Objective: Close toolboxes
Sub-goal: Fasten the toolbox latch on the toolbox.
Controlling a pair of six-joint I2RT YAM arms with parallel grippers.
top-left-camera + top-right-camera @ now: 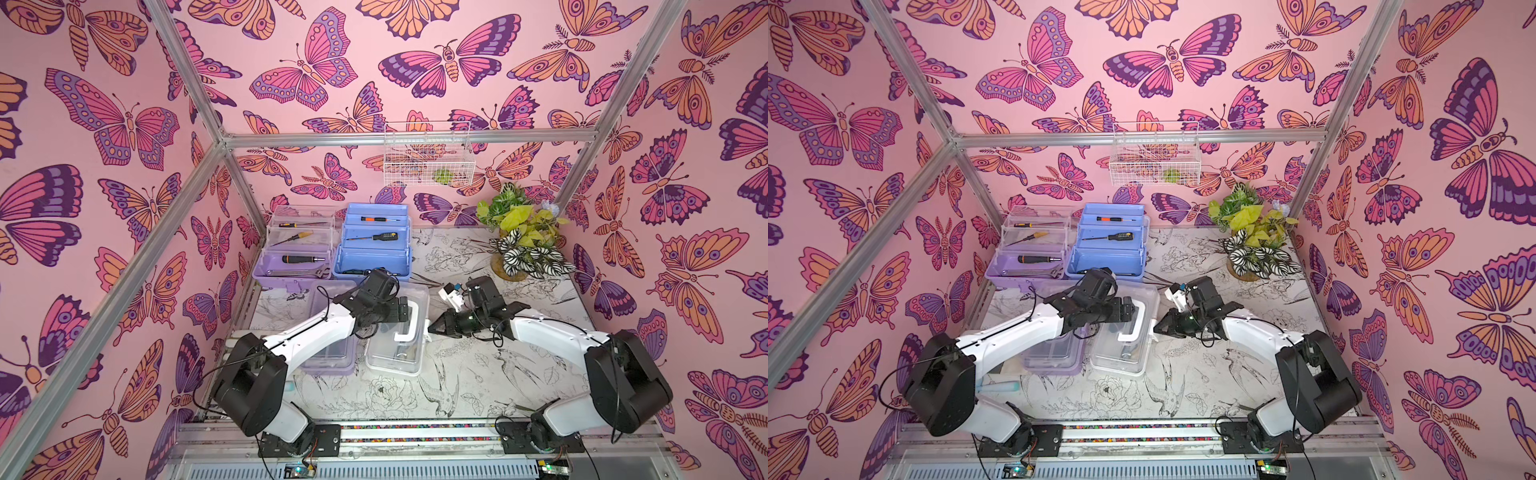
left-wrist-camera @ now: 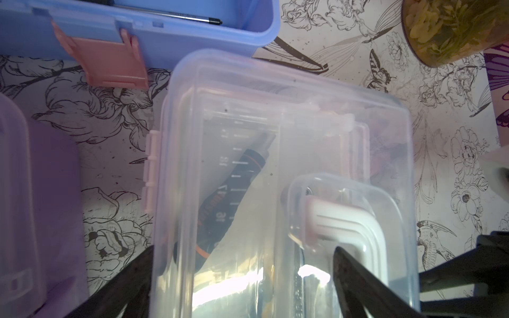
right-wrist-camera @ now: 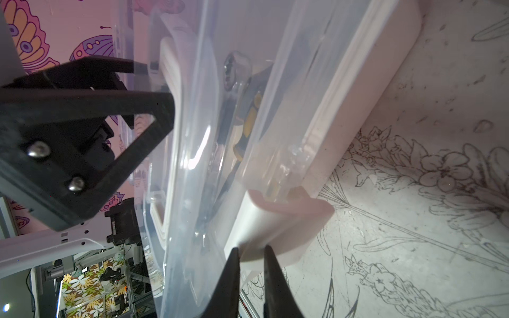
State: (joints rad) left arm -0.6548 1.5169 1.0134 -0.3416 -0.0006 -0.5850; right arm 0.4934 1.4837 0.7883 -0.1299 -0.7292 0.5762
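**A:** Top views: where did the boxes stand?

**B:** In both top views the clear-lidded white box [image 1: 390, 361] lay near the middle of the worktop [image 1: 478, 374], just beside a shut lilac box [image 1: 332, 357]. At the back, a second lilac box [image 1: 266, 274] and a blue box [image 1: 374, 259] stood wide open. The left hand [image 1: 405, 311] hovered over the white box's handle [image 1: 414, 320], and the right hand [image 1: 430, 328] was at its side.

**A:** What worried you there?

**B:** Nothing seemed to pin that light box down. A sideways push could have slid it into the lilac one.

**A:** And the left wrist view?

**B:** The left hand [image 2: 243, 247] had its fingers [image 2: 358, 275] wide apart, one of them over the handle [image 2: 344, 220] and gripping nothing. I couldn't tell whether it touched the lid [image 2: 275, 82]. The lid looked down. It was cloudy, and a black screwdriver [image 2: 239, 179] showed through it. The blue box's pink latch [image 2: 110, 60] hung loose.

**A:** Right wrist view?

**B:** The right hand [image 3: 251, 249] had its fingers [image 3: 228, 283] drawn nearly together, and they seemed to pinch the lower edge of the white latch [image 3: 283, 220]. So thin a bite could have slipped off before the latch snapped home, which would have left the lid free to lift. A spanner [image 3: 237, 68] lay inside.
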